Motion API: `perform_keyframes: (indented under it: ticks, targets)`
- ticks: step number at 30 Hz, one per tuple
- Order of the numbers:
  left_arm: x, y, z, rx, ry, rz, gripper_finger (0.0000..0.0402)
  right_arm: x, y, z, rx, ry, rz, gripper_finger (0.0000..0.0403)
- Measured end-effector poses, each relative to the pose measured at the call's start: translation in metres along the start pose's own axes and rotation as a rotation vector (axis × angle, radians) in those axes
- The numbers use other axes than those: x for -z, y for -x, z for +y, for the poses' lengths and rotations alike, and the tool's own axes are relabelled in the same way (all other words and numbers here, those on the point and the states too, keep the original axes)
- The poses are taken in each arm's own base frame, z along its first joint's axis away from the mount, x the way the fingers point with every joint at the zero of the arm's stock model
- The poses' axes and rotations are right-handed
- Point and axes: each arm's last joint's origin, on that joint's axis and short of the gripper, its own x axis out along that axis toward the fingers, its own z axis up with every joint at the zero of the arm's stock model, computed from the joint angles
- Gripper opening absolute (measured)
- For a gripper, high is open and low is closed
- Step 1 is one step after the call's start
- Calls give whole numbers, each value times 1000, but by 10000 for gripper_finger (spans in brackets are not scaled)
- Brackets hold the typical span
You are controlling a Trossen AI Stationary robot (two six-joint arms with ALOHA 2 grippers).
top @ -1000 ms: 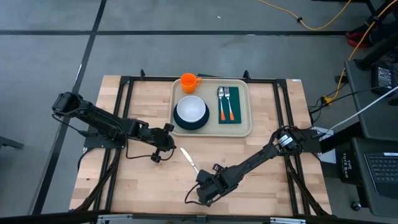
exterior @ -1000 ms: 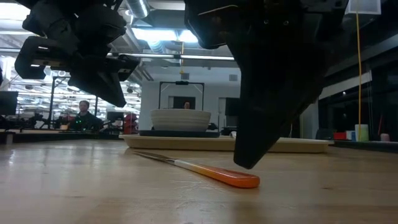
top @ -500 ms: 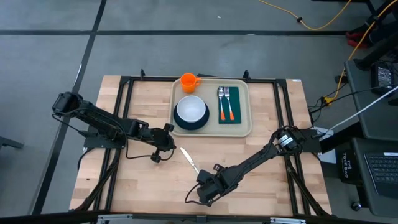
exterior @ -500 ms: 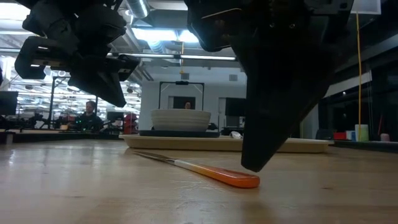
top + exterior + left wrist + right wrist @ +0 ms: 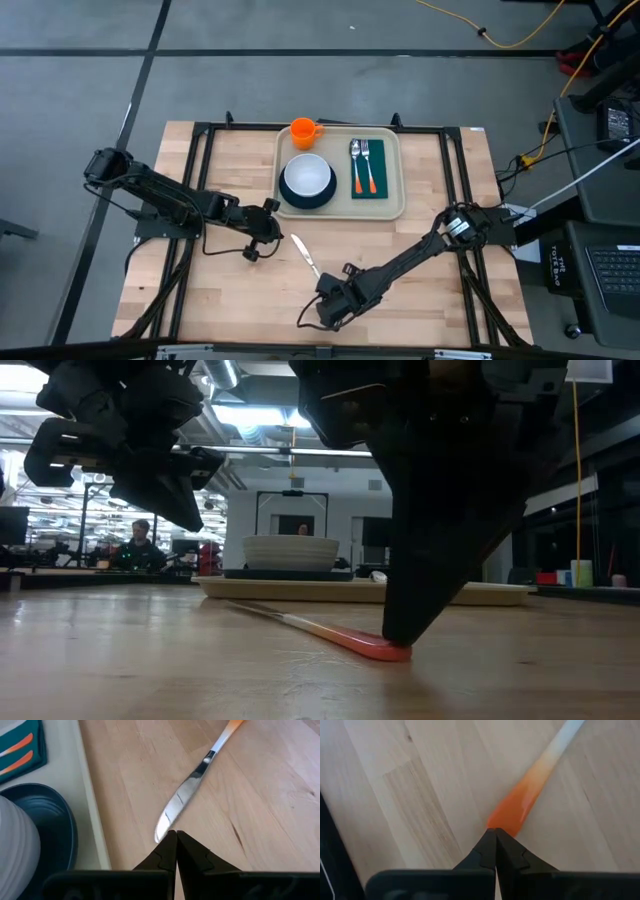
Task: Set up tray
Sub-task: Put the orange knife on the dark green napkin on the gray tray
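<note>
A knife [image 5: 304,256] with an orange handle lies flat on the wooden table, in front of the beige tray [image 5: 391,205]. The tray holds an orange cup [image 5: 304,131], a white bowl on a dark plate [image 5: 306,180], and a green napkin [image 5: 367,168] with a fork and a spoon on it. My right gripper [image 5: 492,831] is shut, its tips down at the knife's handle end. My left gripper [image 5: 173,834] is shut and hangs above the table [image 5: 190,520], just short of the blade's tip [image 5: 161,832], touching nothing. My right gripper meets the free end of the knife's orange handle [image 5: 509,817] with its shut fingertips [image 5: 396,638]. The fingers come steeply from above, slanting in from the table's near right. Nothing is pinched between them. The knife lies flat on the table.
Black frame rails [image 5: 200,150] run along the table's left, right and far sides. Bare wood lies around the knife and toward the near edge. People sit in the room beyond the table in the low view.
My right gripper has sunk a little, and its shut tips, which stood just above the knife's handle end, now meet it. The left arm has kept still.
</note>
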Motion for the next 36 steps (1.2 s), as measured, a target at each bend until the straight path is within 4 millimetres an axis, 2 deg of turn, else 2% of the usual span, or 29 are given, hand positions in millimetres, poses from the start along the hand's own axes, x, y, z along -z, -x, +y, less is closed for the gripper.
perform_keyframes:
  ticks: [15, 28, 36]
  targets:
    - [0, 0, 0, 2, 0, -1, 18, 4, 1, -6, 52, 65, 60, 0]
    - [0, 0, -2, 8, 48, -2, 74, 4, 1, -6, 50, 54, 62, 0]
    - [-4, 2, -18, 57, 123, -9, 124, 4, 0, -6, 49, 53, 62, 0]
